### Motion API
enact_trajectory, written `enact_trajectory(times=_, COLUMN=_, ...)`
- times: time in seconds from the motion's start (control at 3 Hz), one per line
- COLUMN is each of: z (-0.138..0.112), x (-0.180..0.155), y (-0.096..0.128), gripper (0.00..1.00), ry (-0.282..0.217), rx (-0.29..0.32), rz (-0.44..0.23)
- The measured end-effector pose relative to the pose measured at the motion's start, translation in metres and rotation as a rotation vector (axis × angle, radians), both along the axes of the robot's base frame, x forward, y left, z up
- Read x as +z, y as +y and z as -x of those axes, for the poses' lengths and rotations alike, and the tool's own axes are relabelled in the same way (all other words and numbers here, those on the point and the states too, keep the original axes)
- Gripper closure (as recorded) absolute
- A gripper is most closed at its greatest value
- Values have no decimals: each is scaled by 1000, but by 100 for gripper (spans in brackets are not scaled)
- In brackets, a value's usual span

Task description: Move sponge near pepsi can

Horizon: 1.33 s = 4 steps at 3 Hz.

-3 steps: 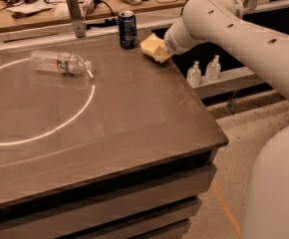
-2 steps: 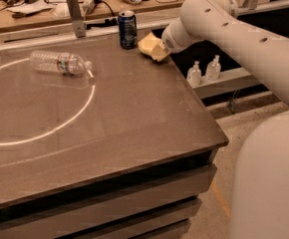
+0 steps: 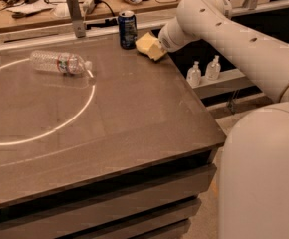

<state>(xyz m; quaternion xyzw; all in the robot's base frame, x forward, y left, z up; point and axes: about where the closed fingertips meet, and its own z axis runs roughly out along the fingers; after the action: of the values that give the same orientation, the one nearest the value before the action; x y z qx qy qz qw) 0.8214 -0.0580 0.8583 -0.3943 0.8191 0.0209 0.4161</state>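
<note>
The pale yellow sponge (image 3: 146, 44) is at the table's far right, tilted, just right of the dark blue pepsi can (image 3: 127, 29), which stands upright at the far edge. My gripper (image 3: 155, 48) is at the sponge's right side, at the end of the white arm reaching in from the right. It is opening at the sponge, which rests on the table (image 3: 134, 113), close to the can. The fingers are mostly hidden behind the sponge.
A clear plastic water bottle (image 3: 60, 62) lies on its side at the far left, on a white ring marking (image 3: 60, 126). A metal post (image 3: 75, 15) stands at the back edge. Two small bottles (image 3: 204, 71) sit on a shelf beyond the right edge.
My gripper has moved left with the sponge, bringing it closer to the pepsi can. The can and the water bottle have not moved.
</note>
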Motion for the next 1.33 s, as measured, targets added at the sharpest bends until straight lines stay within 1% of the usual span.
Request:
enact_trajectory(times=0.33, z=-3, x=-3, y=2, gripper=14, ry=6, rx=-1, rz=2)
enact_trajectory(times=0.67, z=-2, x=-4, y=5, gripper=0, ry=7, rx=-2, rz=0)
enact_trajectory(times=1.0, z=4, x=-1, y=5, gripper=0, ry=3, rx=-5, rz=-10)
enact_trajectory(times=1.33, z=33, x=18, y=-8, gripper=0, ry=-35, rx=12, rz=-64)
